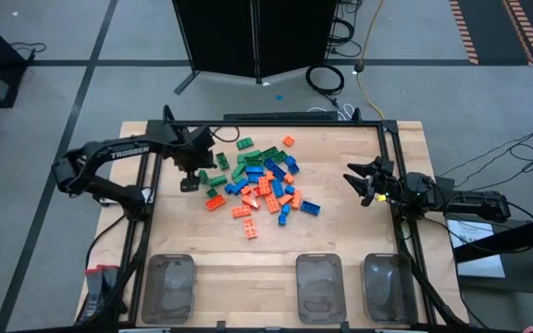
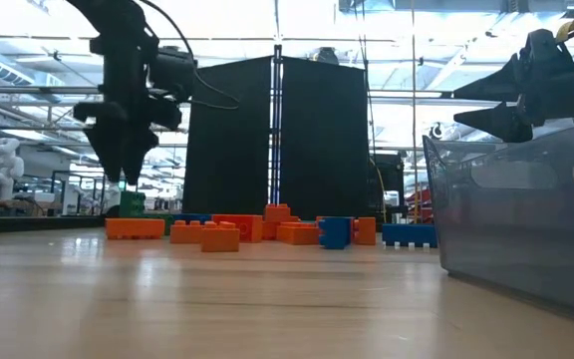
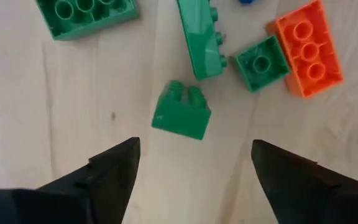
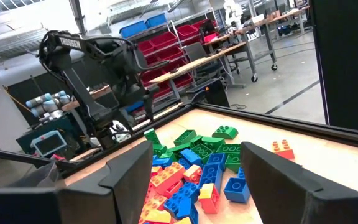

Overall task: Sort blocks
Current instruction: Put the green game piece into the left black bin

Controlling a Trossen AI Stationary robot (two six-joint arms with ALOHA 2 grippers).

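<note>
High view: blocks [image 1: 265, 182] heaped in a loose pile of green, blue and orange at mid-table, on the wooden table [image 1: 340, 236]. Left tool [image 1: 189, 181] poised over the pile's left edge, above scattered green pieces. Left wrist view: fingers [image 3: 107, 171] spread wide, nothing between them; small green block [image 3: 181, 115] lying on bare wood directly ahead of the gap, apart from both fingers. Near it, a long green block [image 3: 201, 37] tipped on its side, a square green block [image 3: 261, 63] studs up, touching an orange block [image 3: 308, 50]. Right tool [image 1: 366, 188] parked to the right of the pile, well apart from it, raised off the table. Right wrist view: fingers [image 4: 129, 171] parted, empty, aimed at the pile. Low view: left tool [image 2: 121, 165] hanging just above the table at the pile's end, over a green block [image 2: 135, 228]. Three clear trays [image 1: 319, 287] in a row along the near table edge; contents not discernible.
</note>
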